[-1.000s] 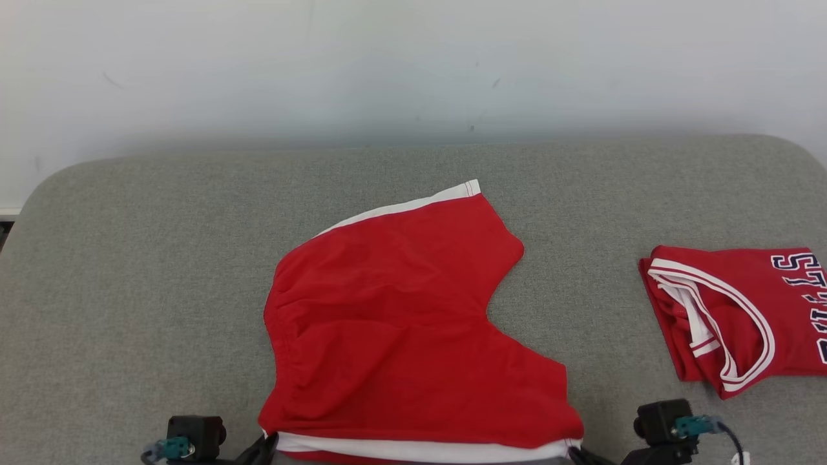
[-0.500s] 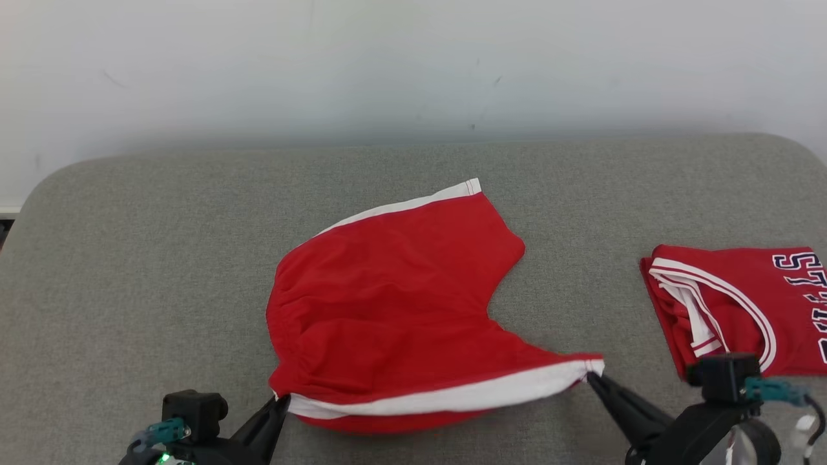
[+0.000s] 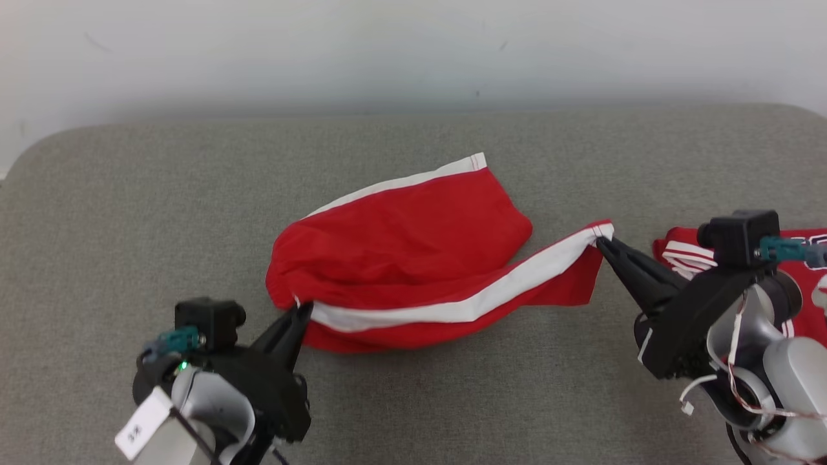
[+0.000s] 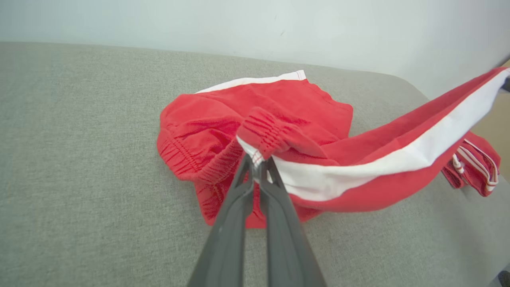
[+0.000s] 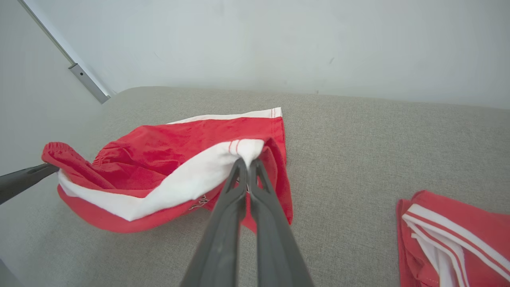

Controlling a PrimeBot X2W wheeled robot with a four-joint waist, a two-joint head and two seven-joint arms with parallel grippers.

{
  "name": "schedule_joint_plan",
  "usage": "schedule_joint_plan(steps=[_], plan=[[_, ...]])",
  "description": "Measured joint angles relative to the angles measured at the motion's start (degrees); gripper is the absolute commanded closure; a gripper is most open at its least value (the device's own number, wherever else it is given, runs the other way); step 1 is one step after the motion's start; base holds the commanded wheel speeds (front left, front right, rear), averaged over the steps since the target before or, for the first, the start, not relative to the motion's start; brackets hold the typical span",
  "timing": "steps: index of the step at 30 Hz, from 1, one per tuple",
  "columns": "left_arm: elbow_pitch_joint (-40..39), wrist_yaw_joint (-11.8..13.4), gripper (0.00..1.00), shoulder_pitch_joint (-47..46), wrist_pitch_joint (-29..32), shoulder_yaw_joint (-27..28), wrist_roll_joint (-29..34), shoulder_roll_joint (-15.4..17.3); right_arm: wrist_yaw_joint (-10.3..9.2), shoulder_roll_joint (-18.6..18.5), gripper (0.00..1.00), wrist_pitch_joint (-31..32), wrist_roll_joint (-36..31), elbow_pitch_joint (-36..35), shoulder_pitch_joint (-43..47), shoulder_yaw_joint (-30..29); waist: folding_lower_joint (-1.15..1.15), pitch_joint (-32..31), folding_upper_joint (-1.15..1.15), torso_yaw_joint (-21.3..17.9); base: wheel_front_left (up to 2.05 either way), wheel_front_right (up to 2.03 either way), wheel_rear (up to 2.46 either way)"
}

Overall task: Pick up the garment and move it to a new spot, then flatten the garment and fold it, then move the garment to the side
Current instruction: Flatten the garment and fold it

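Nearest me, my left gripper (image 3: 301, 310) is clamped on the shorts (image 3: 413, 239) at the waistband corner, jaws pinched tight on cloth. Further out, my right gripper (image 3: 602, 240) pinches the white-striped hem corner, holding that edge up off the cushion (image 3: 129, 194). The rest of the shorts lies bunched mid-cushion. A jersey (image 3: 681, 258) lies at the right, partly behind my right arm; wall (image 3: 387, 51) beyond.

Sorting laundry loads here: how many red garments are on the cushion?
2. The red shorts lie in the middle, one edge held up by the left gripper and right gripper. A folded red jersey lies at the robot's right.
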Motion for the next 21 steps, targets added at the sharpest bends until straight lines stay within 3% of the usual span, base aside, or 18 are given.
schedule_joint_plan(steps=[10, 21], plan=[[4.49, 2.98, 1.0, -10.43, 2.09, 1.37, 0.38, -3.55, 1.16, -0.03, 1.0, 2.03, -1.87, 9.39, -13.18, 1.64, 0.0, 5.08, 0.0, 2.34, 0.0, 0.0, 0.0], [10.27, 4.17, 1.0, -18.45, 1.79, 2.88, 1.47, -6.42, 1.78, 0.09, 1.0, 1.13, -5.58, 18.49, -24.87, 2.92, 0.0, 10.37, 0.0, 5.33, 0.0, 0.0, 0.0]])
